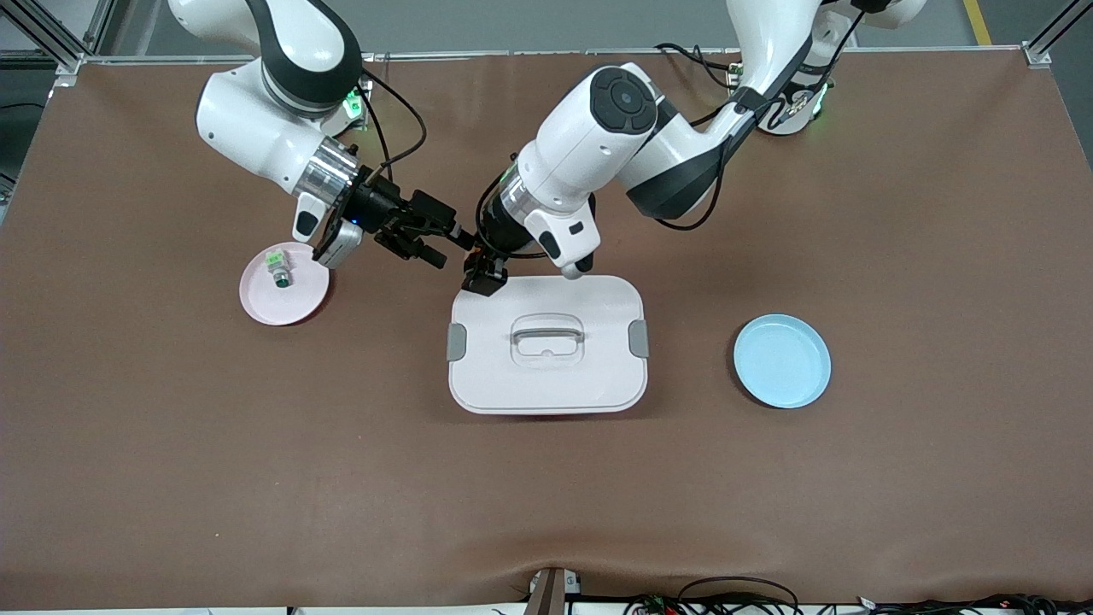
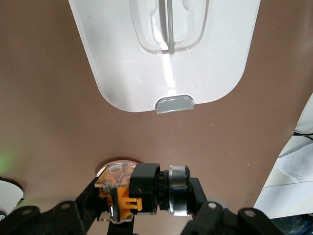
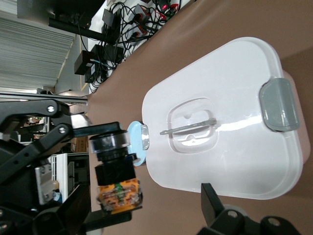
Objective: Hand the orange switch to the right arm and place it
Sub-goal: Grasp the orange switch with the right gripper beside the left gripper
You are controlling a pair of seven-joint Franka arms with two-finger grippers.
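Left hand (image 2: 139,208) grips the orange switch (image 2: 142,191); right hand (image 1: 440,243) open beside it

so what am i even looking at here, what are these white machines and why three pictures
The white machines are two robot arms bolted along one edge of a brown table, each ending in a black two-finger gripper. One picture looks down from a high camera facing them; the other two come from small cameras on each arm's wrist.

On the table sit a white lidded box with grey clips, a blue plate toward the left arm's end, and a pink plate toward the right arm's end, carrying a green-capped switch.

The two grippers meet in the air by the box's corner. The left gripper is shut on the orange switch, a small push-button. The right gripper is open right beside it, its fingers not yet closed on the switch. It looks like a handover.
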